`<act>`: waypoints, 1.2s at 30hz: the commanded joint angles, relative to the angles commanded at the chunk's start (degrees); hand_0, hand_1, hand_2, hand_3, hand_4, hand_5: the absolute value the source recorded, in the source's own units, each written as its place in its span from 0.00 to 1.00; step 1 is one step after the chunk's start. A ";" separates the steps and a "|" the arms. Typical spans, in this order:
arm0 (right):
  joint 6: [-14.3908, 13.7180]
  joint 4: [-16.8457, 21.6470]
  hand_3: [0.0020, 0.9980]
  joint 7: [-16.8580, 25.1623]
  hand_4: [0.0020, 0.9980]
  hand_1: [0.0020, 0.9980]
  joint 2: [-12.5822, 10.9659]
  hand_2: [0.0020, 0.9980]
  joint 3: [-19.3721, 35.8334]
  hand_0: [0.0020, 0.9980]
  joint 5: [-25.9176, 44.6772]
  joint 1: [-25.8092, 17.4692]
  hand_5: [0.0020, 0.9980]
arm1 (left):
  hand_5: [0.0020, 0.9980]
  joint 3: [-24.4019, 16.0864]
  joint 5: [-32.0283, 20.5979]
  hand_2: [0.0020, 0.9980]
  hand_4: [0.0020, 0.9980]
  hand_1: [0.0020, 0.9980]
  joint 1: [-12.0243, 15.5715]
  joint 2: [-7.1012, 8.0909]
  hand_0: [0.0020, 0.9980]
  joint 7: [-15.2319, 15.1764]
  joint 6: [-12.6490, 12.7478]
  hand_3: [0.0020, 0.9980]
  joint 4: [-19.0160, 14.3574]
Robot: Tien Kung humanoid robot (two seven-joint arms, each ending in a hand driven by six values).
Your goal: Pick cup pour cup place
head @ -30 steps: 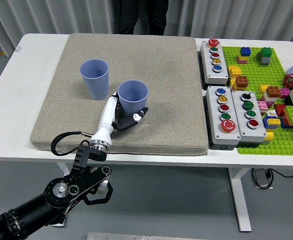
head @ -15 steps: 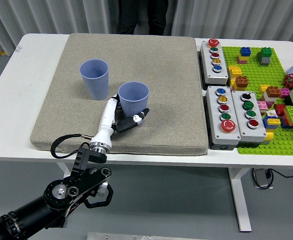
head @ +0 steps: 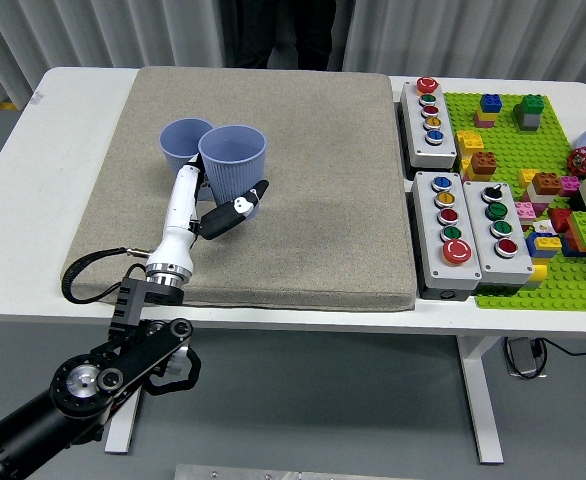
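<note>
Left hand (head: 216, 210), at centre-left of the frame, grasps a blue plastic cup (head: 233, 160), its fingers wrapped around the lower wall. This held cup stands upright with its mouth open upward, and it seems to be raised slightly off the grey mat (head: 313, 180), though the angle makes that hard to judge. Just behind and left of it, a second blue cup (head: 180, 140) stands on the mat, its rim partly overlapped. Further right on the white table (head: 63, 130) sit button boxes (head: 470, 235) and a green brick baseplate (head: 543, 200) with coloured bricks.
</note>
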 joint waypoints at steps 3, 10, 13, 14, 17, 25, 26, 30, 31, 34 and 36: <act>-0.03 0.00 0.58 0.02 0.00 0.62 0.01 0.57 -0.01 0.68 0.17 0.02 0.24 | 0.28 -3.60 2.88 0.53 0.79 0.46 0.64 1.76 0.50 0.88 0.00 0.51 -1.70; -0.12 0.00 0.58 0.11 0.00 0.62 -0.04 0.57 -0.20 0.68 0.60 0.06 0.23 | 0.27 -10.09 5.22 0.53 0.78 0.46 0.94 4.47 0.50 1.82 0.00 0.51 -3.48; -0.16 -0.01 0.58 0.10 0.00 0.62 -0.05 0.57 -0.22 0.68 0.57 0.01 0.23 | 0.26 -10.87 6.13 0.53 0.77 0.46 0.98 4.90 0.50 2.11 0.00 0.51 -3.81; -0.17 -0.02 0.58 0.10 0.00 0.62 -0.05 0.57 -0.23 0.68 0.56 0.01 0.23 | 0.26 -10.92 6.22 0.53 0.77 0.46 1.01 4.96 0.50 2.11 0.00 0.51 -3.88; -0.26 -0.02 0.58 0.08 0.00 0.62 -0.05 0.57 -0.35 0.68 0.65 -0.05 0.23 | 0.26 -10.82 6.77 0.53 0.77 0.46 1.10 4.85 0.50 2.10 0.00 0.51 -3.83; -0.42 -0.05 0.58 0.10 0.00 0.62 -0.06 0.57 -0.55 0.68 0.84 -0.06 0.23 | 0.26 -10.72 6.88 0.53 0.77 0.46 0.81 4.59 0.50 2.06 0.00 0.51 -2.92; -0.43 -0.06 0.58 0.13 0.00 0.62 -0.07 0.57 -0.58 0.68 0.88 -0.05 0.23 | 0.26 -10.80 6.89 0.53 0.77 0.46 0.76 4.59 0.50 2.06 0.00 0.51 -2.70; -0.51 -0.08 0.58 0.23 0.00 0.62 -0.08 0.57 -0.71 0.68 1.10 -0.02 0.23 | 0.26 -11.51 8.00 0.53 0.77 0.46 0.53 4.75 0.49 2.22 0.00 0.50 -1.39; -0.50 -0.09 0.58 0.23 0.00 0.62 -0.08 0.57 -0.72 0.68 1.07 -0.01 0.23 | 0.26 -12.04 8.37 0.53 0.77 0.46 0.45 4.82 0.49 2.25 0.00 0.50 -0.80; -0.52 -0.09 0.58 0.23 0.00 0.62 -0.07 0.57 -0.71 0.68 1.06 -0.04 0.23 | 0.26 -13.59 8.69 0.53 0.77 0.46 0.50 4.93 0.49 2.19 0.00 0.50 0.36; -0.51 -0.09 0.58 0.23 0.00 0.62 -0.06 0.57 -0.72 0.68 1.06 -0.06 0.23 | 0.26 -14.42 8.89 0.52 0.77 0.46 0.59 4.98 0.49 2.20 0.00 0.50 0.85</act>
